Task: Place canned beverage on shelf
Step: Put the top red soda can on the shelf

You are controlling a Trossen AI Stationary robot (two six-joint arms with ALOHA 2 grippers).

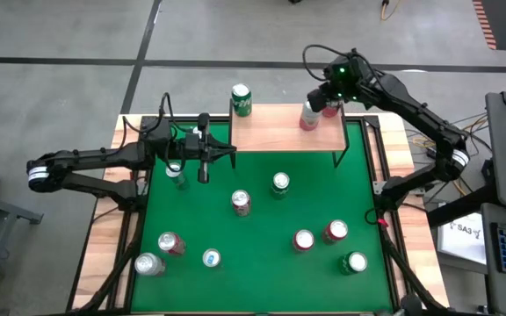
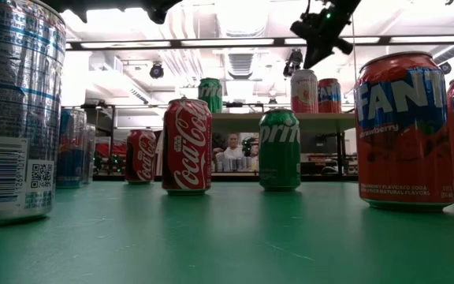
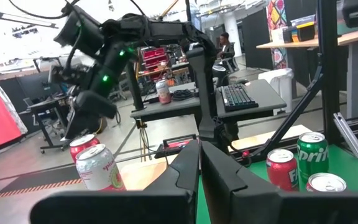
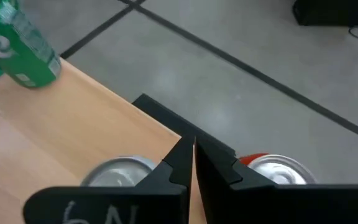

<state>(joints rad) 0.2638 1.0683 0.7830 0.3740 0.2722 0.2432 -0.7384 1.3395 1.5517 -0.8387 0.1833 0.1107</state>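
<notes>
Right tool (image 4: 192, 163) closed above shelf (image 4: 73, 124) cans.

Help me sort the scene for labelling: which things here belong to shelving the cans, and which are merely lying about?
Job:
shelf
three cans on it: green can, pale can, red can
cans on the green table, e.g. Coca-Cola can
right gripper, shut above shelf
left gripper, shut

Lying about:
keyboard

Directly below the closed right gripper (image 1: 323, 99), the shelf (image 1: 271, 130) corner is occupied by two cans (image 1: 309, 117); the board beyond holds a green can.
</notes>
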